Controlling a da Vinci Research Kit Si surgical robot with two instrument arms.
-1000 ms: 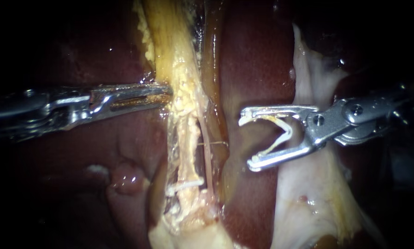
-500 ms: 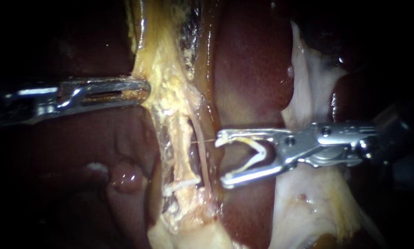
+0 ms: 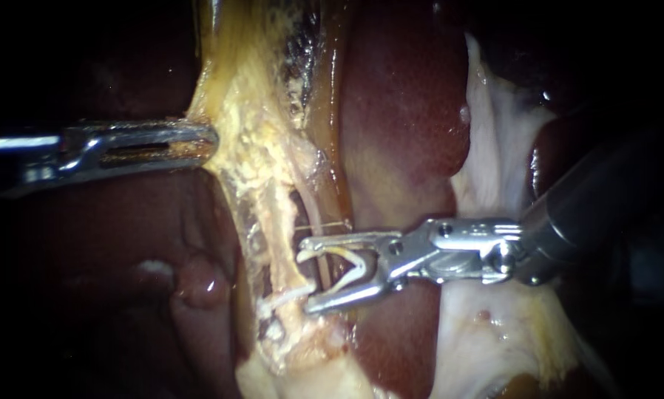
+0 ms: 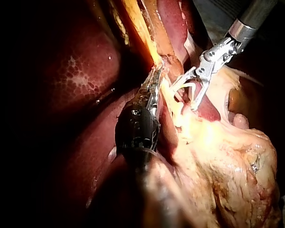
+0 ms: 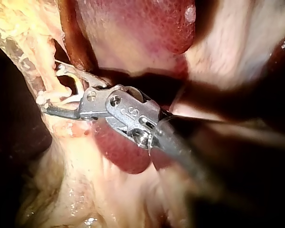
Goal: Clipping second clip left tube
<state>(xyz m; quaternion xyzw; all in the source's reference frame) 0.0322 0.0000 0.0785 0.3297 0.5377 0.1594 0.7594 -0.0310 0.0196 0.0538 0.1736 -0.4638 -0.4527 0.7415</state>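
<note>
left instrument (image 3: 208, 140) comes in level from the left. its jaws lie together, clamped on the edge of the yellow tissue (image 3: 247, 140), which is drawn out toward them. in the left wrist view the same jaws (image 4: 156, 78) lie closed along that yellow band.

just right of the grip, the left tube (image 3: 279, 225) runs down as a crusty yellow strand with a dark window beside it. low on it sits a white clip (image 3: 291, 297), lying across the strand.

right instrument (image 3: 307, 281) enters from the right. its jaws stand wide apart and carry an open clip (image 3: 350, 270), a pale v with one leg along each jaw. the tips sit at the white clip's right end, the upper one above it and the lower one just below it, and touch the right edge of the left tube. i cannot tell whether the tube lies fully between them. the right wrist view shows the tips (image 5: 51, 90) against the strand.

behind the shaft is the dark red liver (image 3: 398, 111), and further right, pale tissue (image 3: 495, 155).
</note>
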